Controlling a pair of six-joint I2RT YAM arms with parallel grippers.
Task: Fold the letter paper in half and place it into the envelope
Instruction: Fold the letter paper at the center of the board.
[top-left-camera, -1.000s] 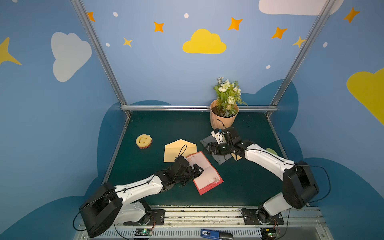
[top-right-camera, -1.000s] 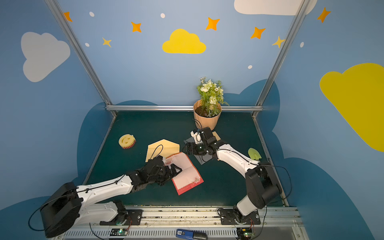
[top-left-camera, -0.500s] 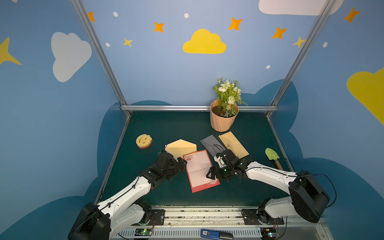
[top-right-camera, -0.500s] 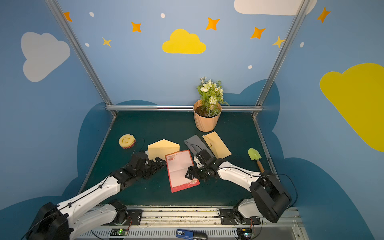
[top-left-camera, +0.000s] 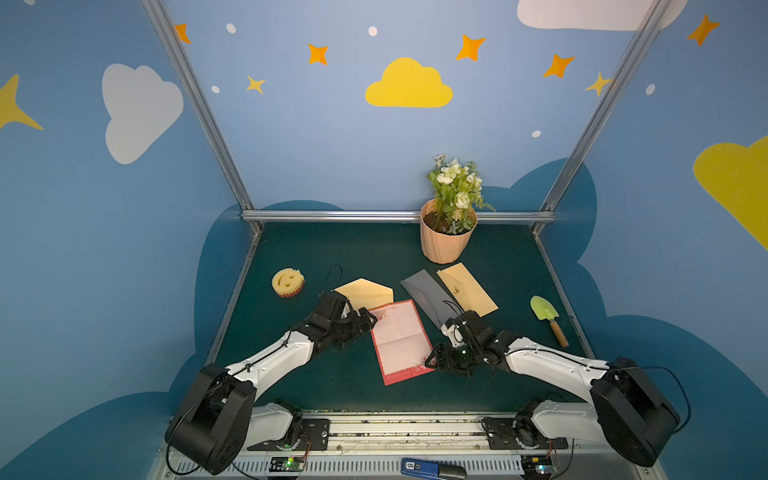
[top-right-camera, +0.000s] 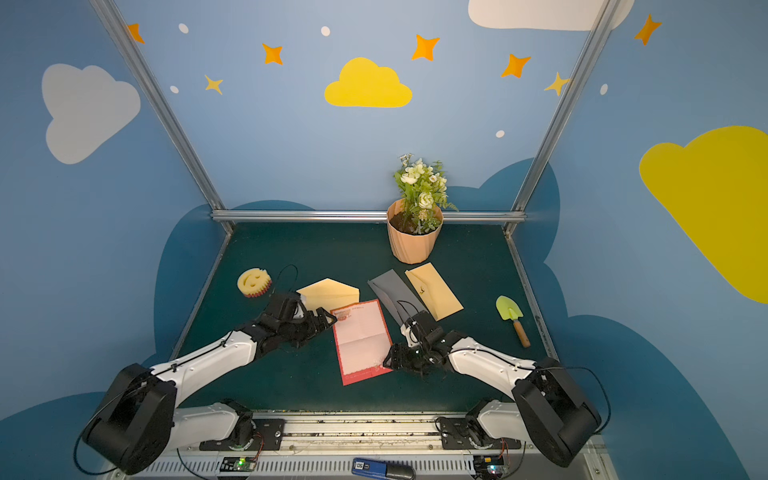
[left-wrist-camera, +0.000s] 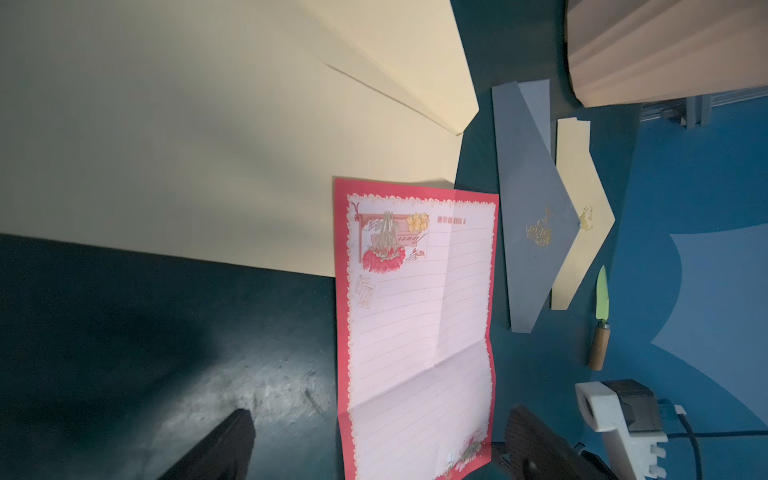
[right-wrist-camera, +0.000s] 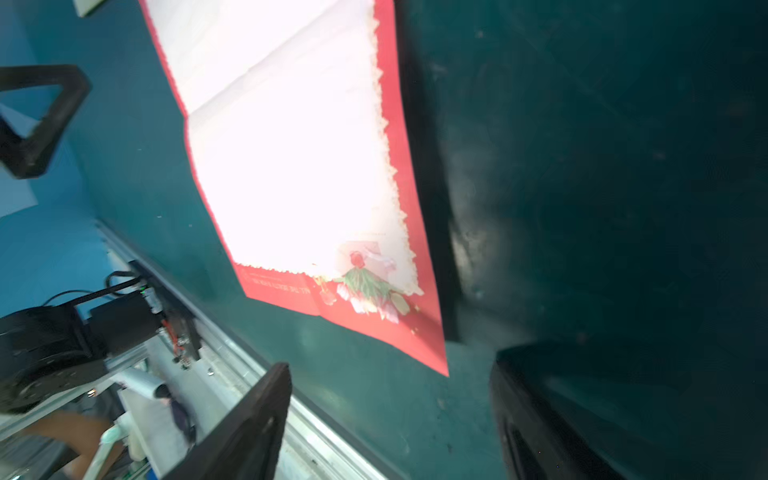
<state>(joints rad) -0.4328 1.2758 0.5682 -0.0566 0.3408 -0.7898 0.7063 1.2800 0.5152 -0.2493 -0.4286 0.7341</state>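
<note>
- Red-bordered letter paper (top-left-camera: 399, 340) lies unfolded against the envelope (top-left-camera: 368, 291).
- Left gripper (top-left-camera: 371, 322), wide open, at its far corner (likely anchoring).
- Right gripper (top-left-camera: 433, 360), spread, brackets the near corner, seemingly to lift.

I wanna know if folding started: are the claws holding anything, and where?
Nothing is held. Both claws are open: the left claw beside the paper's far corner, the right claw at its near corner.

Letter paper (top-left-camera: 399, 340) matt, creased; table (top-left-camera: 332, 249) scuffed, slightly shiny.
</note>
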